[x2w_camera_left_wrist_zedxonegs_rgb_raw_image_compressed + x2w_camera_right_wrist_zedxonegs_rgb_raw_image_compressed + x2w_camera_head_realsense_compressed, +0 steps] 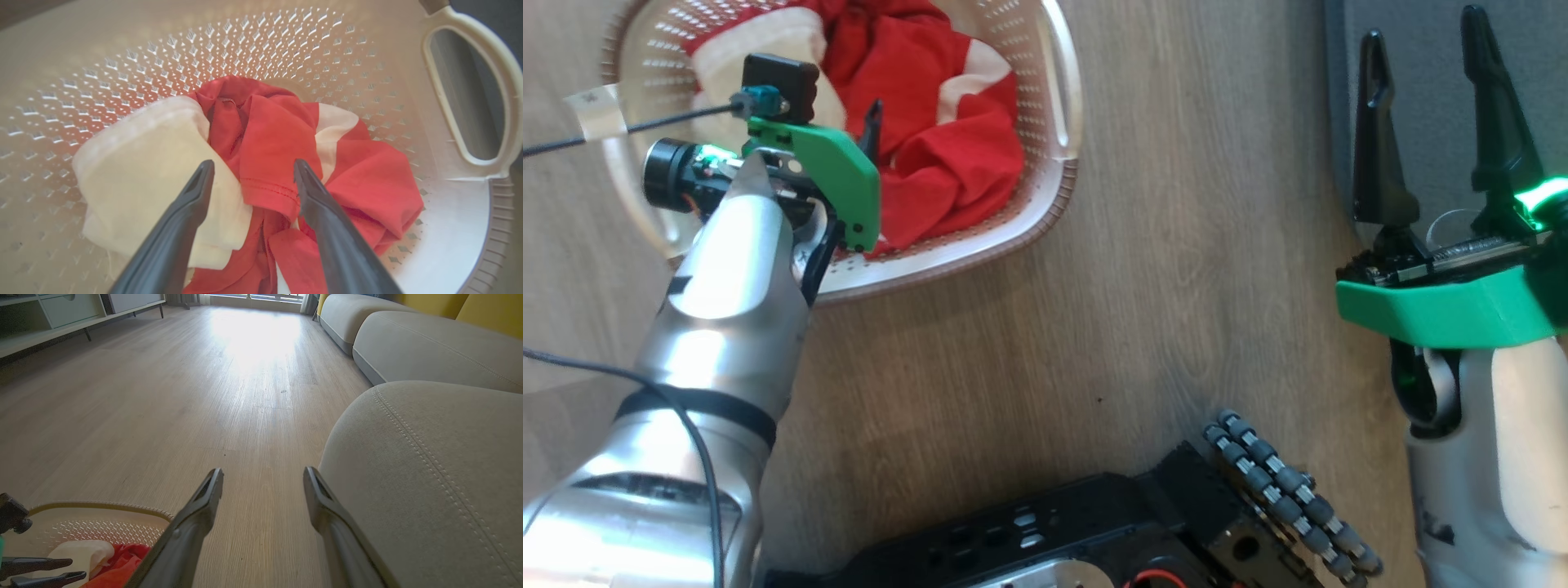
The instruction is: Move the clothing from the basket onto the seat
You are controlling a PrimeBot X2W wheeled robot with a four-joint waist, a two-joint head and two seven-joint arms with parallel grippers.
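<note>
at the upper left of the head view the basket [1058, 114] holds all the clothing [947, 155], a red and cream heap, and the left fingers [179, 220] hang spread wide over it, closed on nothing. past the wooden floor [1176, 245] in the middle, at the upper right the right fingers [1376, 163] stand wide and empty beside the grey seat [429, 477], with no garment on the part in view. the task looks barely begun: nothing is grasped, and every piece is left to lift and carry over.
</note>
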